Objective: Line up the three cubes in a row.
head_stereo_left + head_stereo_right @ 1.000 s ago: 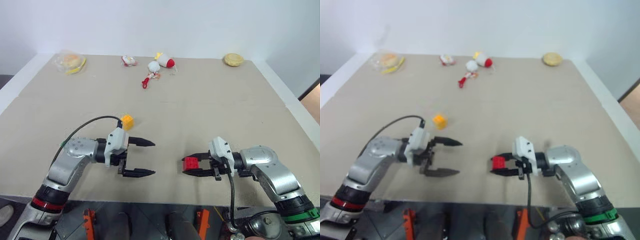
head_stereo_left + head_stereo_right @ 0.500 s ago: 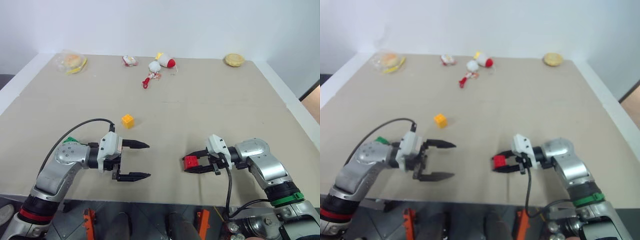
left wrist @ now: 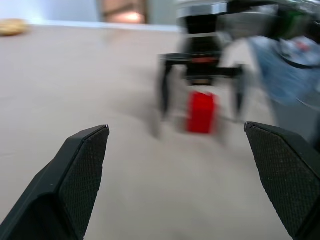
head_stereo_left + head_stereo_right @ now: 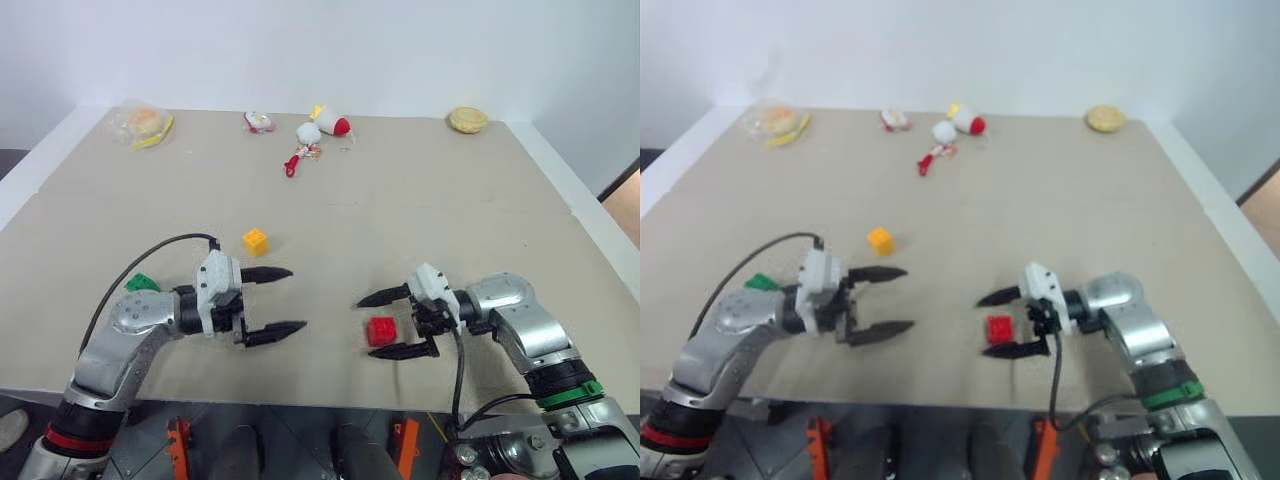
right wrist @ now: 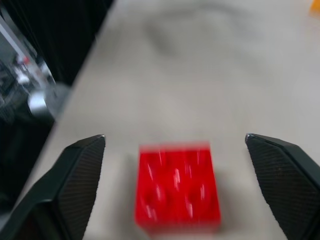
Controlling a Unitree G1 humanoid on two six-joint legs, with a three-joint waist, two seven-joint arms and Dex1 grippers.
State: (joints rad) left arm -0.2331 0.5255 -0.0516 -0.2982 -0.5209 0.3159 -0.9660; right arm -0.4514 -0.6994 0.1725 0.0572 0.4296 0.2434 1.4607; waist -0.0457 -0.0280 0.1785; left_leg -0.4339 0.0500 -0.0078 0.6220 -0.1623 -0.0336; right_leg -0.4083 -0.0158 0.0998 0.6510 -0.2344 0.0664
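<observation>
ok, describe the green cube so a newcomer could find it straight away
Start at the near edge of the beige table, on the robot's left. The green cube sits just beyond the left forearm, partly hidden by it. It is the only green block: the yellow-orange cube lies farther in, and the red cube sits between the right claw's open fingers.

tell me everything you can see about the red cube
The red cube is a small block of shiny plastic with round studs on its upper face. It sits flat on the beige table near the front edge, between the spread fingers of the right gripper, with a gap on each side, so nothing grips it.
</observation>
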